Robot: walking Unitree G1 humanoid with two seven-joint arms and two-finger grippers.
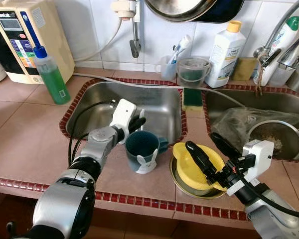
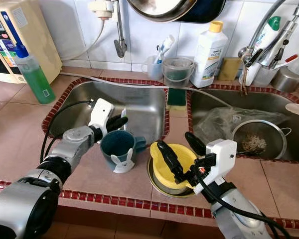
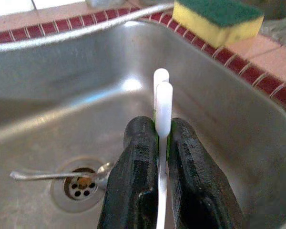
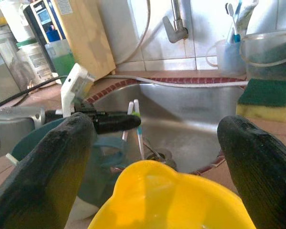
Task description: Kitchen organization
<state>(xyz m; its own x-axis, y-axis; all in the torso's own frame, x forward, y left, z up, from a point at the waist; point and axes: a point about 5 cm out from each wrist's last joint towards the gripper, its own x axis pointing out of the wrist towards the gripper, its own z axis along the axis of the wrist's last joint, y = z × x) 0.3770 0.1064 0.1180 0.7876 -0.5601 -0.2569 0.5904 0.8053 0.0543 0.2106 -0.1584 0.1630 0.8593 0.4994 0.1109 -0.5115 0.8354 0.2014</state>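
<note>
My left hand [image 1: 138, 121] grips two thin white sticks [image 3: 162, 102] just behind the dark teal bunny mug [image 1: 142, 149] — I'd lower them in slowly; right hand [image 1: 207, 150] open above the yellow bowl [image 1: 194, 167].

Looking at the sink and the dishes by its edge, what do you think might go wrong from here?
1. The left hand pinches two thin white sticks over the sink; if they slip, they would likely drop in near the spoon at the drain.
2. The right hand is open above the yellow bowl; closing off-centre might tip it or knock the blue cup beside it.
</note>
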